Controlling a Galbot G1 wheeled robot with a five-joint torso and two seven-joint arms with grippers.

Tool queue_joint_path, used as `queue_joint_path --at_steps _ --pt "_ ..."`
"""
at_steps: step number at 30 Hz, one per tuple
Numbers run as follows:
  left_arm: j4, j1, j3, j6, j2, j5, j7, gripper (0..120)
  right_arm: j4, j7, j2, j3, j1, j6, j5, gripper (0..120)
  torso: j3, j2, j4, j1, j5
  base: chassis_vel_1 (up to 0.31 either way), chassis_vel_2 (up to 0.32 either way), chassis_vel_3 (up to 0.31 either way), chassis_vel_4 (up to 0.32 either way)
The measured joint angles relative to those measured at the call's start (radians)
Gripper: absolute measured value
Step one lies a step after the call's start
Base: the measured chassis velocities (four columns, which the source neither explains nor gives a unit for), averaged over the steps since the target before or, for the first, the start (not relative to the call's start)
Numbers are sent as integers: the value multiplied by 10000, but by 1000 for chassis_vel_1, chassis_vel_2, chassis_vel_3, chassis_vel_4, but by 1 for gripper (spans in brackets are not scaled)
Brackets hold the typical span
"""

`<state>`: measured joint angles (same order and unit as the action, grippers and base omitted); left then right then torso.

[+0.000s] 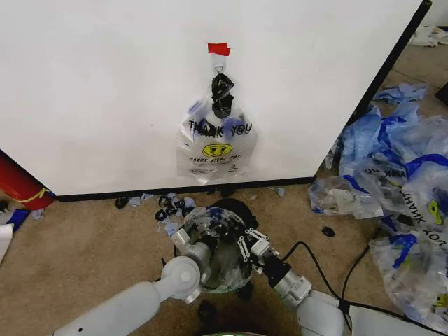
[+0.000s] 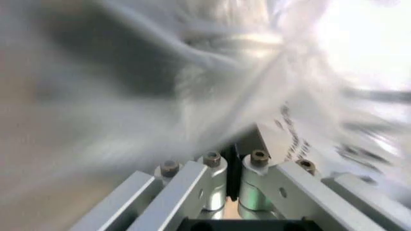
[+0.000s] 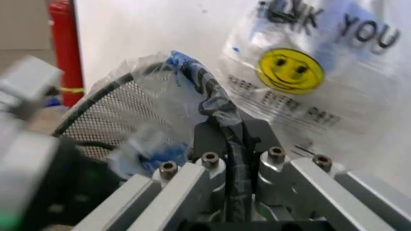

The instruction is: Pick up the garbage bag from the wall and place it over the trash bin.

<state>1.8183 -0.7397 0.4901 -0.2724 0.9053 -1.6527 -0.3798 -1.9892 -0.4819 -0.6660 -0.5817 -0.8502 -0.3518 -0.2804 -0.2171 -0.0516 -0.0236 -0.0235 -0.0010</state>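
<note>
Down low, the right hand is clamped on the trash bin rim and the clear bag film over it. Opposite, the left hand pinches film. Far behind, a garbage bag reading "THANK YOU" hangs on the wall.

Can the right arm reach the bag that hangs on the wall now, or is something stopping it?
Probably not right away. The right end effector is shut on the rim of the trash bin, pinching plastic there. The garbage bag hangs on the wall just beyond, with nothing between, so only that grip stops it.
</note>
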Motion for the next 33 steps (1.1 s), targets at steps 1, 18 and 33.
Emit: queue_joint_path --at_steps 1,18,33 --pt "67 -21 -13 5 -49 2 -12 0 30 -31 -17 50 -17 4 -44 1 0 0 1 0 1 0 0 0 0" --pt "1306 -567 -581 60 -673 191 -219 0 336 -718 -488 929 -517 333 -1598 1 0 0 -1 0 -2 0 0 0 0" --pt "3008 -1407 -2536 268 -2565 183 16 0 20 -763 -1216 961 -510 45 -4667 1 0 0 -1 0 -6 0 0 0 0"
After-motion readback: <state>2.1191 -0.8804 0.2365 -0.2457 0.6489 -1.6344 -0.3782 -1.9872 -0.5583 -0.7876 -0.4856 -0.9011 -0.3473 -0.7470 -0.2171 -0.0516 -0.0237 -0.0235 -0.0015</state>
